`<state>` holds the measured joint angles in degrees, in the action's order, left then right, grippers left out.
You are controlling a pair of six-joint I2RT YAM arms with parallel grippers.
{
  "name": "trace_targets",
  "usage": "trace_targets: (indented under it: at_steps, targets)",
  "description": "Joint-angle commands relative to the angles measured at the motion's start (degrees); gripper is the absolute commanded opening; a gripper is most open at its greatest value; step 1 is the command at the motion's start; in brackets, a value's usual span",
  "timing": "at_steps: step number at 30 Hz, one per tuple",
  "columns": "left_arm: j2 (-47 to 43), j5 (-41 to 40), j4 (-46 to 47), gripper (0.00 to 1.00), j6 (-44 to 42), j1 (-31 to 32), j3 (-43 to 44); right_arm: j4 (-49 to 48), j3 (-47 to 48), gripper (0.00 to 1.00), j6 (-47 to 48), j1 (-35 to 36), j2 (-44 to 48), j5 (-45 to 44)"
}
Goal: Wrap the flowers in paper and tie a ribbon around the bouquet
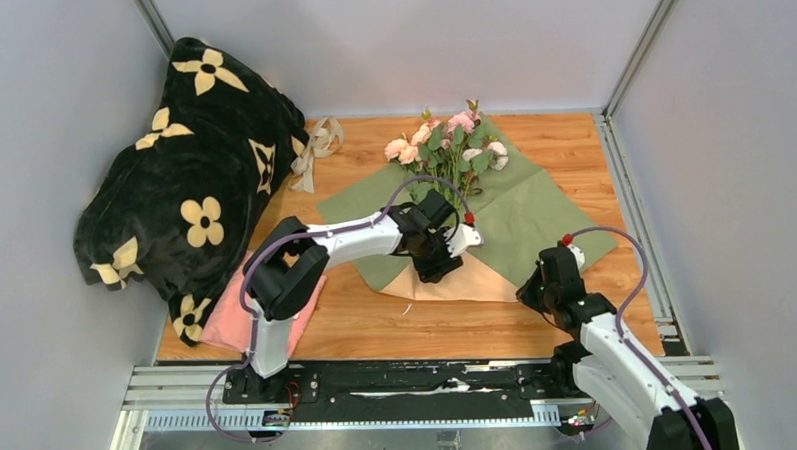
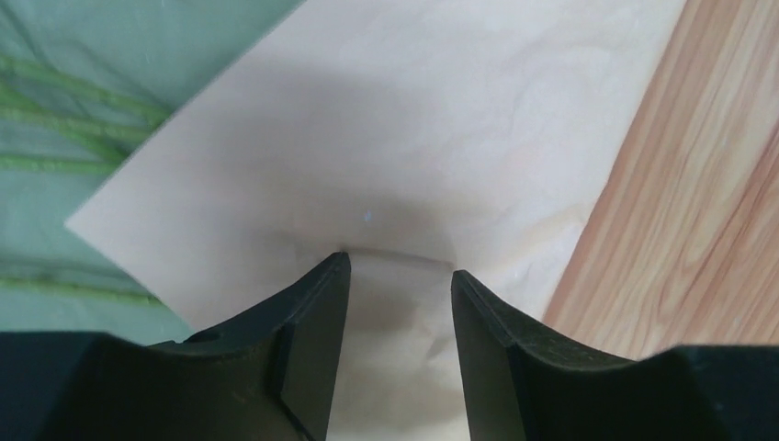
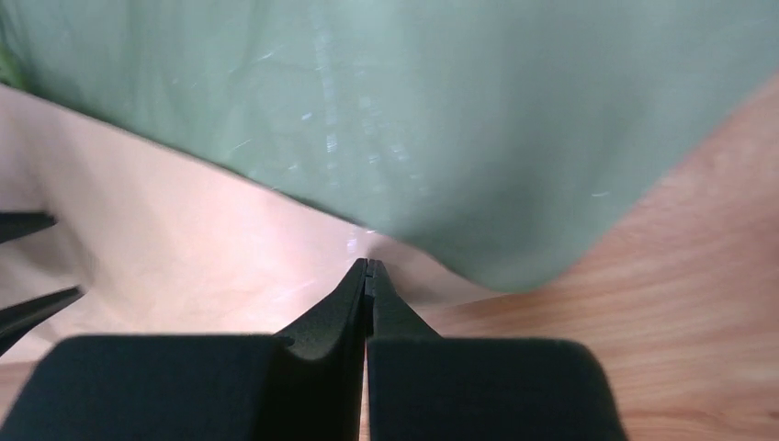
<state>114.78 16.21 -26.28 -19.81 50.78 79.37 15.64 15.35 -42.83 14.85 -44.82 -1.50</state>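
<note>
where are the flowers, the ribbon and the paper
flowers (image 1: 452, 148), top external view, leafy middle of the bunch
ribbon (image 1: 318, 146), top external view, its bunched cream loops
paper (image 1: 534, 215), top external view, bare green area on the right

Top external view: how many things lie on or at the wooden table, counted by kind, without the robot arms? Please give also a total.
flowers, as one bunch: 1
paper, one sheet: 1
ribbon: 1
black blanket: 1
pink cloth: 1
Total: 5
</note>
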Motion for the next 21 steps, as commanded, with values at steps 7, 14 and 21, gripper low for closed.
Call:
trace_targets:
  at_steps: [7, 14, 21]
  targets:
    - [-12.6, -7.9, -7.4, 0.55, -12.7, -3.1, -15.8, 9.6, -2.4, 0.0, 0.3, -1.8, 5.2, -6.4]
    - [-10.1, -6.2, -4.1, 0.54, -9.0, -3.2, -17.6, 15.0, 16.8, 0.0, 13.0, 6.9, -1.3, -8.9]
    - [-11.0, -6.4, -4.3, 0.54, -8.7, -3.2, -18.3, -9.9, 15.7, 0.0, 7.3, 17.1, -19.0, 22.9]
